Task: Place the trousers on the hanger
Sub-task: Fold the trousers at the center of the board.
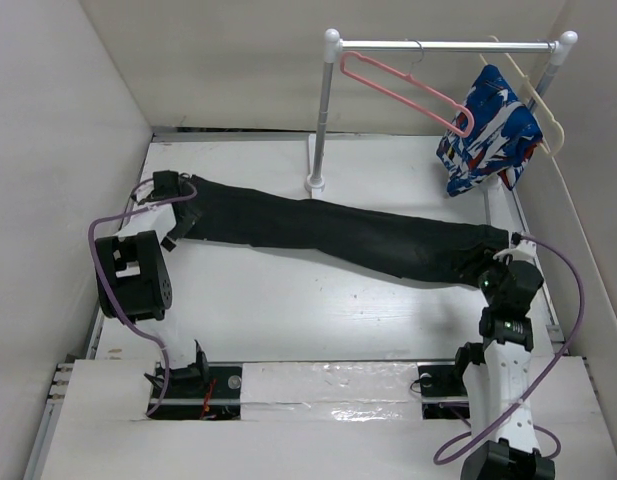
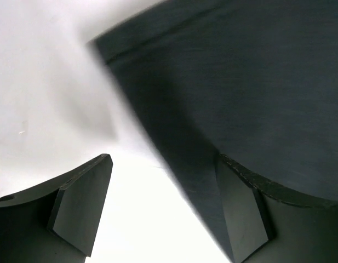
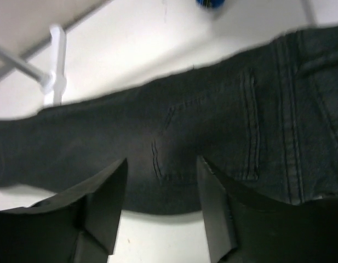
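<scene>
Task hardly begun — you see the trousers [image 1: 328, 228] lying flat from 9 to 3 o'clock, while the hanger [image 1: 408, 88] hangs bare on the rail [image 1: 438, 45] at 1 o'clock. Left gripper [image 2: 163, 192] and right gripper [image 3: 160, 192] — jaws spread, pinching nothing.

The left end effector [image 2: 163, 197] and right end effector [image 3: 160, 186] hang well apart, the left pointing roughly down, the right nearly sideways, fingers spread.

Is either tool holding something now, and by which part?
Nothing is held: left tool and right tool stand open at the ends of the trousers.
</scene>
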You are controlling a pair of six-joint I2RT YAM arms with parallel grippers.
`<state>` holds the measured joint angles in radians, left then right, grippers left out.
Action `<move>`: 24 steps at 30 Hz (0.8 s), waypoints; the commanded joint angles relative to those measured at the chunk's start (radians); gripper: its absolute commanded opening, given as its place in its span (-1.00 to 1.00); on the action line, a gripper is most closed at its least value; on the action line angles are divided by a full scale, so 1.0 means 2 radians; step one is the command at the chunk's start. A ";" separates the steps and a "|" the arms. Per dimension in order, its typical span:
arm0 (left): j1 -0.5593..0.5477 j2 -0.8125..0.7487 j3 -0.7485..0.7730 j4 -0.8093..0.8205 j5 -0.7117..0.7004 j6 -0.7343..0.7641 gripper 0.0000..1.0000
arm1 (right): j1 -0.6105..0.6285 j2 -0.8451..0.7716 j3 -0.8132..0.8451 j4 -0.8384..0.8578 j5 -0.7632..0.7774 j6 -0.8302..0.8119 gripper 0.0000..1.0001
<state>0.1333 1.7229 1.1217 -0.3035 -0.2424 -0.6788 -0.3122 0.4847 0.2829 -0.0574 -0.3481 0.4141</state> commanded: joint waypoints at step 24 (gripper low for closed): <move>0.005 0.100 0.035 0.060 0.057 -0.038 -0.38 | 0.002 0.037 -0.025 0.039 -0.072 -0.041 0.38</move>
<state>0.1696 1.8767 1.1820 -0.1219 -0.1230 -0.7471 -0.3122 0.5621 0.2173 -0.0536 -0.4797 0.3462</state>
